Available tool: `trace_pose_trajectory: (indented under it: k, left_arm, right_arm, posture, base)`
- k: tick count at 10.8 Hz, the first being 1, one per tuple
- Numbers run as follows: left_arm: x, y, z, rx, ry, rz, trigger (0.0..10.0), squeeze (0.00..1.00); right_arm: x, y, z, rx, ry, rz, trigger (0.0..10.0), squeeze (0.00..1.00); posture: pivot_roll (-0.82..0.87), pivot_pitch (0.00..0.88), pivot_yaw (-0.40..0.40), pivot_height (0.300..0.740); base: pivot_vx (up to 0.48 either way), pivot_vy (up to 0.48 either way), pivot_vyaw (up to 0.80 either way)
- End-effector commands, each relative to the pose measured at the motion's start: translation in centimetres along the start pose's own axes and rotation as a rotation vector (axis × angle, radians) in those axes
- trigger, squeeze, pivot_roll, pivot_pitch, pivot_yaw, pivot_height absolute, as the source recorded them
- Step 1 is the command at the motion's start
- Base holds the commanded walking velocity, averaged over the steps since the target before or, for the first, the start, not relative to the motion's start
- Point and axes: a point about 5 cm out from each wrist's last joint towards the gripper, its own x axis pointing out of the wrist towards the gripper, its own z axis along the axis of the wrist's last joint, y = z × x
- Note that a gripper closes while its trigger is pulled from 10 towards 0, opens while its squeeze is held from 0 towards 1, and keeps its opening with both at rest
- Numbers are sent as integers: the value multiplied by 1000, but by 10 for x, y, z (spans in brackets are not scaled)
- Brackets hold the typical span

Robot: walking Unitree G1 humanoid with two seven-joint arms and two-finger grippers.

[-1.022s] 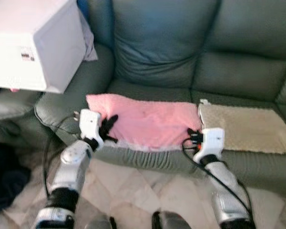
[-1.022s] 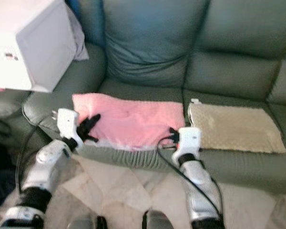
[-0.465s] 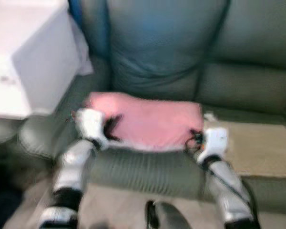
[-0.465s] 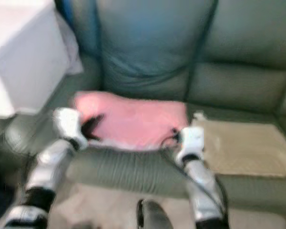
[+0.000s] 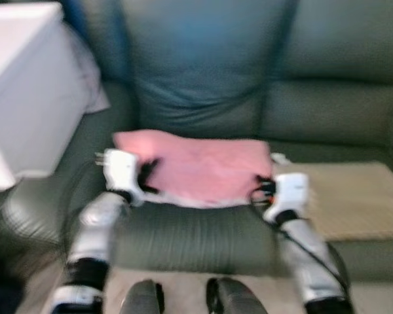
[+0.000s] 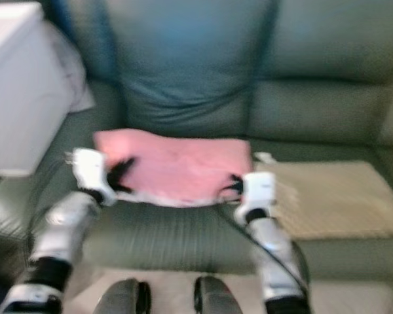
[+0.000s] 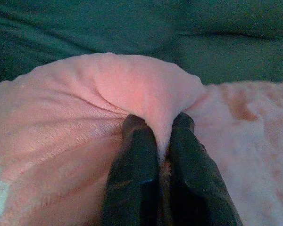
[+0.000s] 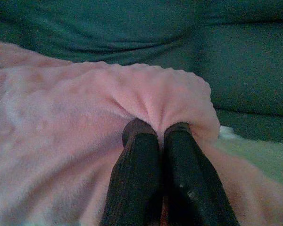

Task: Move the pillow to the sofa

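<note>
While the head views were blurred by motion, I could make out that the pink pillow (image 5: 196, 169) was held by both grippers above the seat of the green sofa (image 5: 203, 78), over its left cushion, with its near edge toward the front lip of the seat. The left gripper (image 7: 158, 141) had its two black fingers pinched tight on a fold of the pink fabric at the pillow's left near corner; the wrist view showed plush bunched up between them. The right gripper (image 8: 155, 136) was likewise clamped on a fold at the pillow's right near corner, fingers nearly touching with fabric squeezed between. A beige mat (image 5: 354, 196) sat on the seat just to the right of the pillow, touching or nearly touching it; the blur kept me from saying which. A white box (image 5: 23, 98) stood at the far left, over the sofa arm. I judged the carrying part still under way: the pillow appeared held up by the arms rather than supported by the seat. What remained, in my reading, was to set the pillow down on the seat, open both grippers, draw the arms clear, and perhaps nudge the pillow farther back from the edge.
</note>
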Motion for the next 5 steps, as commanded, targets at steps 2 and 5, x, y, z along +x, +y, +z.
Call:
trace_pose_trajectory:
  k: [2, 5]
  left_arm:
    - [0, 6, 5, 37, -5, 24, 10000, 0]
    - [-1, 8, -1, 60, 22, 43, 10000, 0]
  right_arm:
    - [0, 4, 0, 8, -3, 13, 10000, 0]
    - [-2, 7, -3, 15, 8, 15, 10000, 0]
  posture:
    - [-107, 125, -29, 740]
    - [-107, 133, -26, 736]
  base:
    - [0, 0, -478]
    - [0, 0, -142]
